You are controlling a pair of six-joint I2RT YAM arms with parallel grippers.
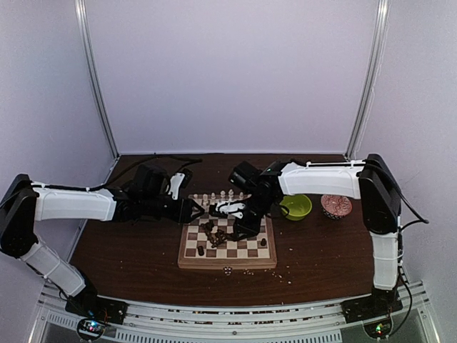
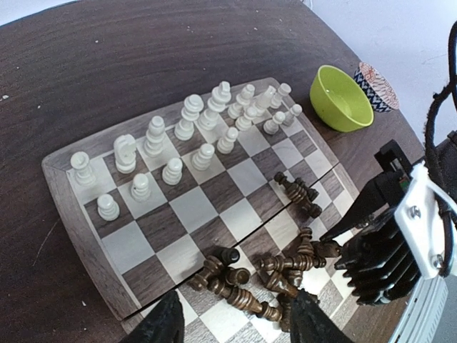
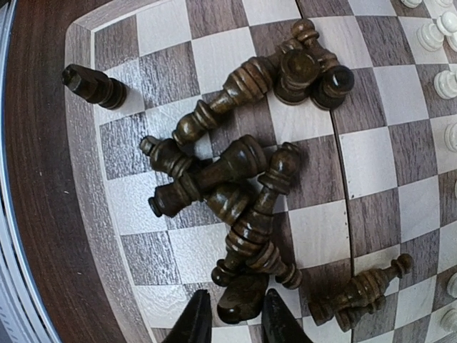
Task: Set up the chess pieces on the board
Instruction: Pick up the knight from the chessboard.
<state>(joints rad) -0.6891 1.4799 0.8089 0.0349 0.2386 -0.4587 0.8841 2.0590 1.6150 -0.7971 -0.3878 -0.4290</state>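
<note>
- Dark brown turned wooden chess pieces [image 3: 235,186] lie toppled in a heap just ahead of the right arm's fingers [image 3: 194,320]. They cross one another on the middle squares of the square wooden chessboard [image 3: 318,232], which has cream and brown checks and a tan rim.
- One dark piece [image 3: 241,300] at the near end of that heap sits between the tips of the right arm's fingers. The fingers stand a narrow gap apart, close on either side of it. Whether they press on it I cannot tell.
- Ahead and to the left of those fingers, a lone dark piece [image 3: 96,86] sits apart from the heap on a square beside the rim.
- The left arm's fingers [image 2: 166,323] are spread wide above the board with nothing between them. The dark heap is just ahead of them.
- Cream-white turned chess pieces [image 2: 193,136] stand upright in two rows along the board edge farthest ahead of the left arm's fingers.
- A lime-green bowl [image 2: 343,96] and a red patterned bowl [image 2: 377,86] rest on the dark wooden tabletop [image 2: 143,43], ahead and to the right of the left arm's fingers, off the board.
- Pale crumbs [image 1: 246,271] lie on the tabletop by the board's near rim, behind both pairs of fingers.
</note>
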